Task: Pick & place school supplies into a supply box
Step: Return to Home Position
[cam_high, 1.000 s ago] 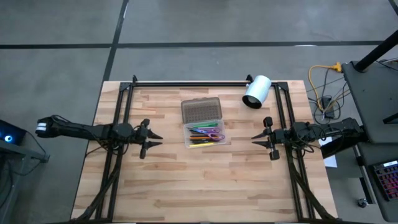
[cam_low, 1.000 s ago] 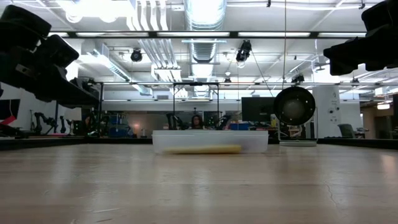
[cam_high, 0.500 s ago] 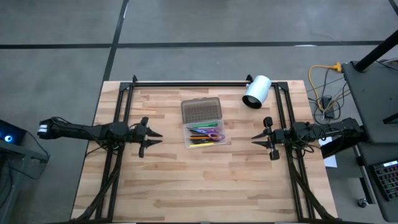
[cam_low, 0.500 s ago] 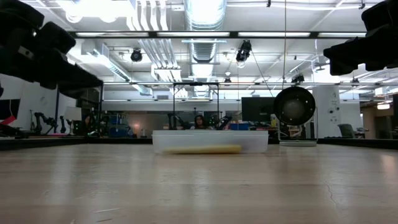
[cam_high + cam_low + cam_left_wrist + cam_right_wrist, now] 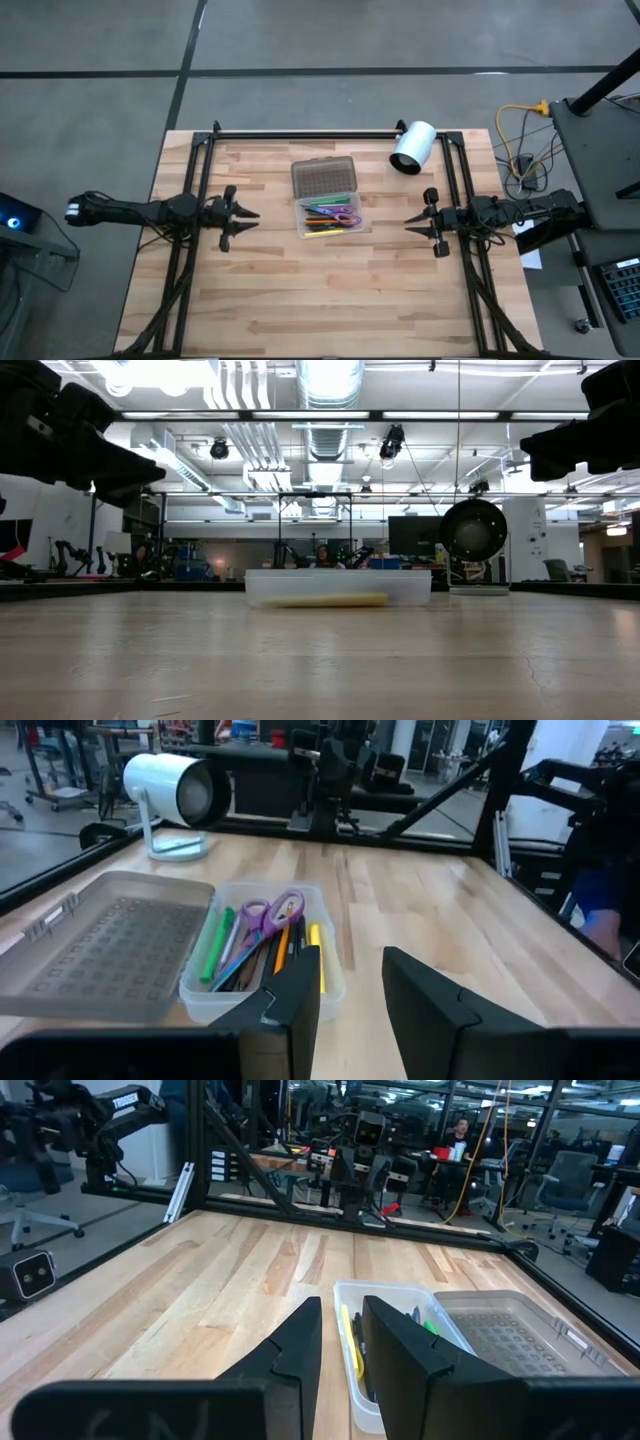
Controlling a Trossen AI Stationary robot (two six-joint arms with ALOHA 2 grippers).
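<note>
On the table [image 5: 300, 290], the box [image 5: 215, 1002], lid [image 5: 325, 178] open, lies ahead of both jaws, between them; the supplies [image 5: 330, 213] seem all inside. Left gripper [image 5: 250, 221] and right gripper [image 5: 408, 225] hang empty, jaws apart: lift the left, tilting it up, and hold the right still, both clear of the box.

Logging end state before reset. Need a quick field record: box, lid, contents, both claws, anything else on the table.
supply box: clear tray, mid-table, open
lid: grey, textured, lying flat against the tray
contents: purple scissors and pens (green, yellow, orange, dark)
supplies outside box: none visible
left claw: open, empty, raised left of the box
right claw: open, empty, raised right of the box
other: white cylinder at the far right of the table
</note>
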